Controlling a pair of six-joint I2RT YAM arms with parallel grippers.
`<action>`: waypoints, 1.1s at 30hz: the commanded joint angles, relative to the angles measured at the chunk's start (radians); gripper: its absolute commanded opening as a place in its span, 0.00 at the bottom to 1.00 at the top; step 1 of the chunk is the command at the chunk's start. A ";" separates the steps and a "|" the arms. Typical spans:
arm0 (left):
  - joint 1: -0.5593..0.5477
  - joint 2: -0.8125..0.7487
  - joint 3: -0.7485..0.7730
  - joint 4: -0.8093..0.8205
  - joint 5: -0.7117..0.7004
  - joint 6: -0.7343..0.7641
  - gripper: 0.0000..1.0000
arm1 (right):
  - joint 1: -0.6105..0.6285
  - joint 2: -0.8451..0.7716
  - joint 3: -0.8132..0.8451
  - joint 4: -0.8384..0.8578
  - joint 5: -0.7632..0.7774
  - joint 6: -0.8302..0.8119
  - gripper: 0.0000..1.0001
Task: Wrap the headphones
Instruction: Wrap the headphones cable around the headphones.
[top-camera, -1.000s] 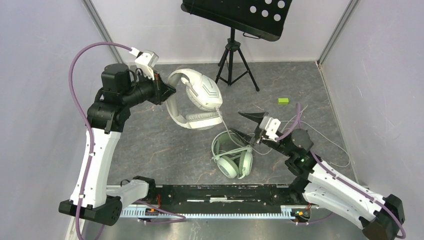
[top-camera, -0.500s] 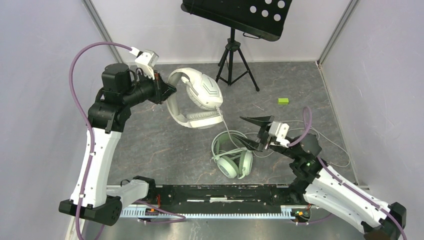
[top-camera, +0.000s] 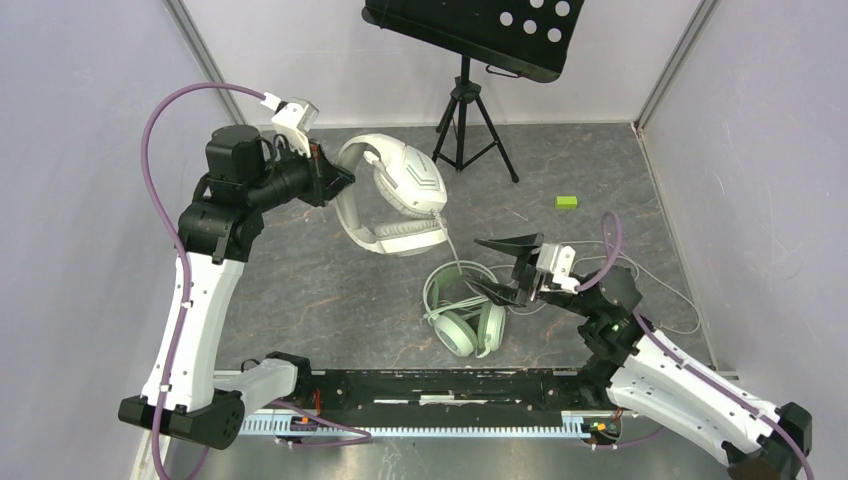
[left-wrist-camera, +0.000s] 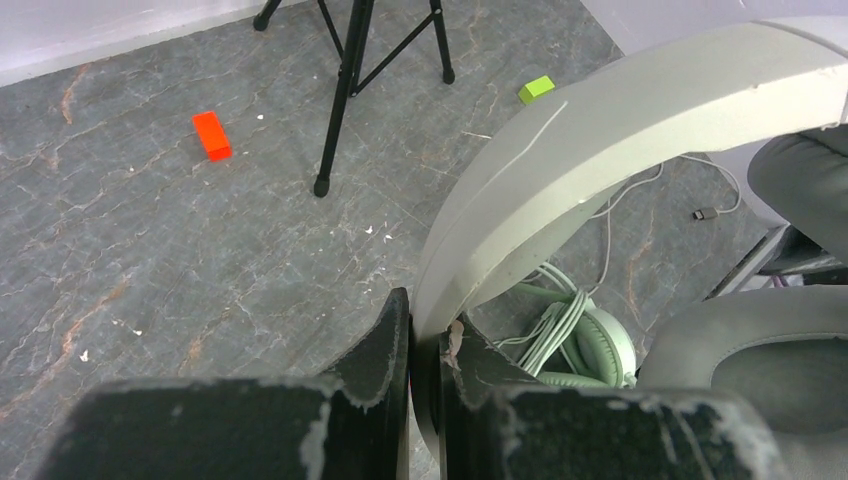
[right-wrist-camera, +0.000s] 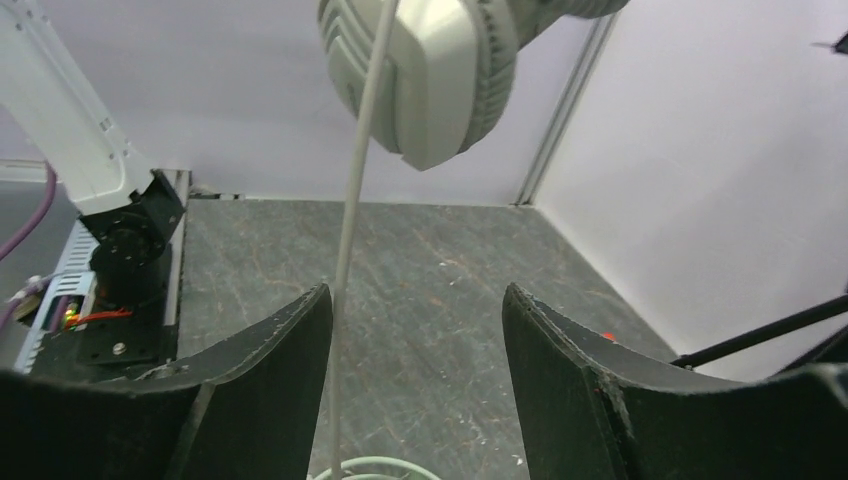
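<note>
My left gripper (top-camera: 335, 182) is shut on the headband of the white-grey headphones (top-camera: 395, 195) and holds them above the floor; the headband (left-wrist-camera: 600, 130) arcs across the right half of the left wrist view. Their thin pale cable (top-camera: 452, 255) hangs down from the chevron-marked earcup (right-wrist-camera: 430, 70) and passes just inside the left finger of my open right gripper (top-camera: 497, 265), as the right wrist view shows (right-wrist-camera: 345, 250). The mint-green headphones (top-camera: 465, 312) lie on the floor below, with their cable wound on them (left-wrist-camera: 585, 335).
A black music stand on a tripod (top-camera: 468, 110) stands at the back. A small green block (top-camera: 566, 202) lies at the right, a red block (left-wrist-camera: 211, 135) shows in the left wrist view. Loose cable (top-camera: 660, 290) trails toward the right wall.
My right gripper has shifted a little at the hanging cable, which now lies between its open fingers. The left arm holds the white headphones almost still.
</note>
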 joint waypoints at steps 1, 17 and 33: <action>-0.006 -0.005 0.029 0.091 0.055 -0.086 0.02 | 0.017 0.039 -0.002 0.047 -0.076 0.035 0.67; -0.012 0.035 0.107 0.122 0.195 -0.152 0.02 | 0.059 0.126 -0.186 0.214 0.000 -0.037 0.43; -0.062 0.067 0.179 0.038 0.354 -0.061 0.02 | 0.056 0.135 -0.227 0.342 0.195 -0.173 0.00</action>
